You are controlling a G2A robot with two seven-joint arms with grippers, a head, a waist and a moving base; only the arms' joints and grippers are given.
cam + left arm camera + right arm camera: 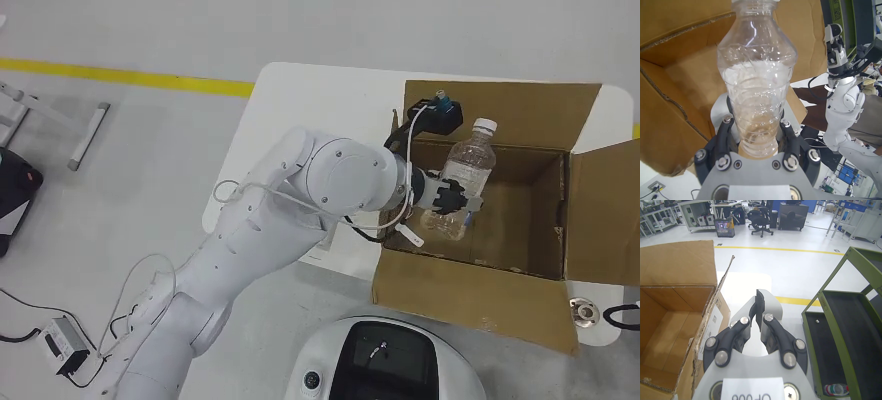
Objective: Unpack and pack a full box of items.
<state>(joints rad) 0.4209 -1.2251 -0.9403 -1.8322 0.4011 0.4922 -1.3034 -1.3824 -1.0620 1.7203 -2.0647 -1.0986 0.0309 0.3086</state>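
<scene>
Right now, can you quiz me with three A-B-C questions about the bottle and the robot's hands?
1. Where is the bottle?
A) lying on the table
B) held by the left gripper above the open box
C) on the floor

2. What colour is the bottle's cap?
A) red
B) blue
C) white

3. How is the right gripper?
A) shut, holding nothing
B) shut on the bottle
C) wide open

Answers:
1 B: the left gripper clamps the bottle's lower part over the box's opening.
2 C: the top view shows a white cap.
3 A: its pads meet with nothing between them.
</scene>
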